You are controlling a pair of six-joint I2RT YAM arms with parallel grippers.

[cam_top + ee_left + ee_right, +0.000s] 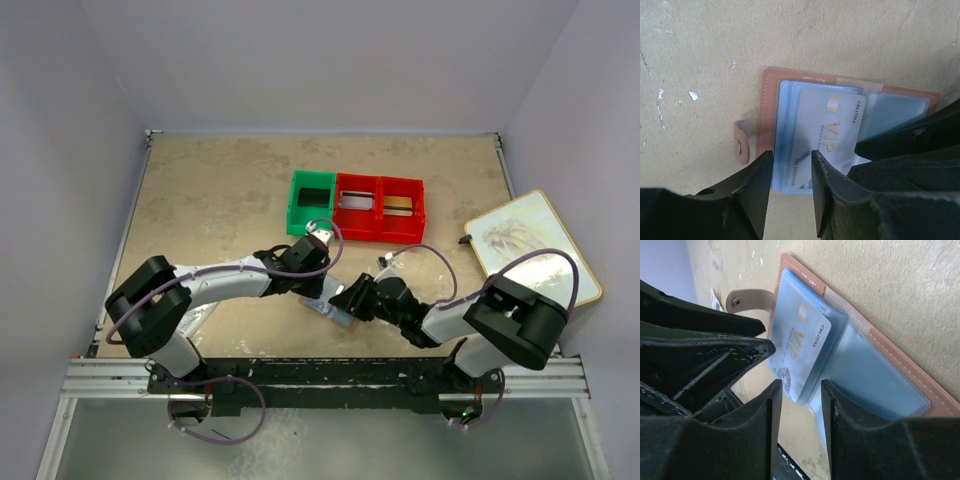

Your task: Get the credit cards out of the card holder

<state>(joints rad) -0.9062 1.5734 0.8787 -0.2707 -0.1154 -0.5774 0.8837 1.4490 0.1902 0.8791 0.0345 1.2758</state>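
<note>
The left tool [791,157] hangs low over the sandy table [200,200]. Its two dark fingers [752,195] stand a narrow gap apart and are closed on nothing. Just beneath their tips lies the near edge of the small reddish-brown leather-like card holder [771,95]. The card holder lies open and flat with its light blue-grey clear sleeves facing up, and its snap strap [742,145] sticks out to the left of those fingertips. A pale plastic card with gold "VIP" lettering [832,125] rests on the sleeves, part of it showing in the gap between the fingers. Whether it sits inside a sleeve cannot be told.

The right tool [800,387] comes in from the opposite side, close beside the left tool. Its jaws are likewise narrow and grip nothing, with the fingertips either side of the card's end. Beyond both tools stand a green plastic bin [298,215] and two red plastic bins [357,230]. Well off to the right tool's right lies a white board with a tan rim [510,235].
</note>
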